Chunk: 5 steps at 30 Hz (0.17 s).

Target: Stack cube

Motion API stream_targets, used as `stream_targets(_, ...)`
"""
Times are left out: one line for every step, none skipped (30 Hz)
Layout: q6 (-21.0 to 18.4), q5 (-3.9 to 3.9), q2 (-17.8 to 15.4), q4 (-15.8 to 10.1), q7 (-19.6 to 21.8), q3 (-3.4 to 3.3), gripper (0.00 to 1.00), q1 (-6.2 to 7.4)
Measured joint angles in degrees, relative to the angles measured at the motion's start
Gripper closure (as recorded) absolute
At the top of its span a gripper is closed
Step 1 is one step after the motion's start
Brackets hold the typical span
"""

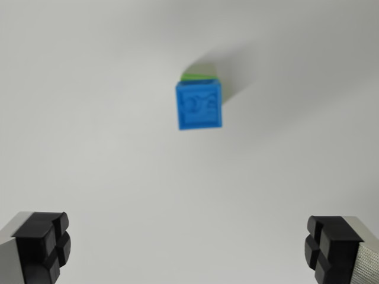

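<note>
A blue cube (200, 105) with an embossed top sits on a green cube (200, 73), of which only a thin strip shows behind the blue one's far edge. Both stand on the white surface, in the wrist view's upper middle. My gripper (188, 248) is open, well above and nearer than the stack. One black fingertip (42, 245) shows at the wrist view's lower left, the other black fingertip (328, 247) at the lower right. Nothing lies between them.
A plain white tabletop (89, 148) fills the view. A soft shadow falls beyond the stack toward the upper right.
</note>
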Motion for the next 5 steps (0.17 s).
stream_targets(0.0,0.0,0.0,0.0,0.0,0.0,0.0,0.0)
stream_targets(0.0,0.0,0.0,0.0,0.0,0.0,0.0,0.0)
stream_targets(0.0,0.0,0.0,0.0,0.0,0.0,0.0,0.0)
stream_targets(0.0,0.0,0.0,0.0,0.0,0.0,0.0,0.0)
stream_targets(0.0,0.0,0.0,0.0,0.0,0.0,0.0,0.0)
